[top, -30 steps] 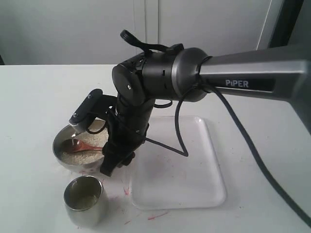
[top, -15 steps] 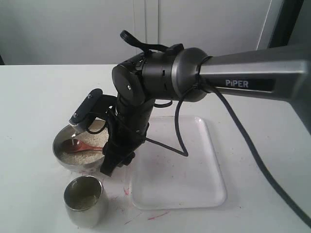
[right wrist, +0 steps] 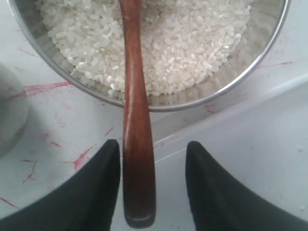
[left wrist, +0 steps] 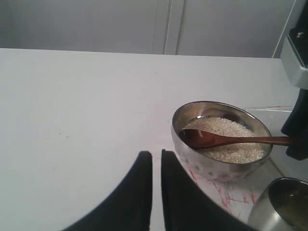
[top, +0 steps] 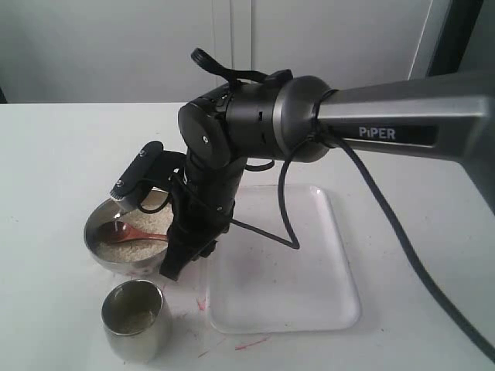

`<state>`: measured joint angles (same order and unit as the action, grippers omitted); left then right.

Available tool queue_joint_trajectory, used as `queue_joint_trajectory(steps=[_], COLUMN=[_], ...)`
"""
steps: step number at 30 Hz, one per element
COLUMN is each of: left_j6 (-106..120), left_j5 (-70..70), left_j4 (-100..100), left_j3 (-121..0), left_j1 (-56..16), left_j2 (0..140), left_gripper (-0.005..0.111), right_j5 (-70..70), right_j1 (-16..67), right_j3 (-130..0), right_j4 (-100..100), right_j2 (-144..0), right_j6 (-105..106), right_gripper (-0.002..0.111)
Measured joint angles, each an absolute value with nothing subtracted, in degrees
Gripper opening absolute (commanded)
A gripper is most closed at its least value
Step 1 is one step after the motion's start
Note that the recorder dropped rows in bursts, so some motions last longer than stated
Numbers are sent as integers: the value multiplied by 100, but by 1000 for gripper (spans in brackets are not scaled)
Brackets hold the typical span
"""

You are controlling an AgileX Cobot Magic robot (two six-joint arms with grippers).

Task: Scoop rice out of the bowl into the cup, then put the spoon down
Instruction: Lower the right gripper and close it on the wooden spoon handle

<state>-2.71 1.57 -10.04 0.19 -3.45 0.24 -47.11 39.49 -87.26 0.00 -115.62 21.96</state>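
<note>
— What stands nearest?
— The cup (top: 134, 328), upright on the tabletop (top: 54, 154), just in front of the bowl (top: 116, 265) and apart from it. Something pale lies in its bottom; I cannot tell what.
— And the bowl itself?
— It holds the rice (top: 128, 247), a flat pale bed below the rim. The spoon (top: 138, 232) lies across it. Its scoop is down in the bowl, against the wall on the side away from the tray, and its handle runs out over the rim on the tray side.
— Is the spoon gripped?
— No. The right hand (right wrist: 153, 143) is spread, one finger on each side of the handle just outside the bowl. One finger sits right by the wood; the other stands off with a clear gap.
— The other hand?
— The left hand (left wrist: 156, 155) hangs off the bowl's side away from the tray. Its fingers are drawn almost together with only a slit between, gripping nothing.
— Beyond the bowl?
— A clear tray (top: 309, 294) lies flat just beside it, and red scribbles (right wrist: 43, 87) mark the tabletop by the bowl's foot.
</note>
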Motion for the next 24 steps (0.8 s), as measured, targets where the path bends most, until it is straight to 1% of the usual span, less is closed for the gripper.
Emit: queue_joint_trajectory(steps=[7, 9, 15, 20, 24], left_j6=[-271, -271, -271, -271, -271], left_j5=[157, 157, 157, 157, 157], left_j4=[-1004, -1004, -1004, -1004, -1004], left_j3=[19, 19, 19, 19, 19], left_j1=[-345, -345, -345, -345, -345], left_j2=[24, 24, 24, 24, 24], left_gripper=[14, 14, 14, 14, 14], right_j5=[-4744, -4744, -4754, -4758, -4768], right_j1=[3949, 3949, 3949, 3949, 3949], right_j3=[-8726, -8726, -8726, -8726, -8726], right_j4=[0, 0, 0, 0, 0], right_j2=[-11562, -11562, -11562, -11562, -11562], right_j6=[2196, 2196, 2196, 2196, 2196], right_gripper=[37, 35, 24, 17, 9])
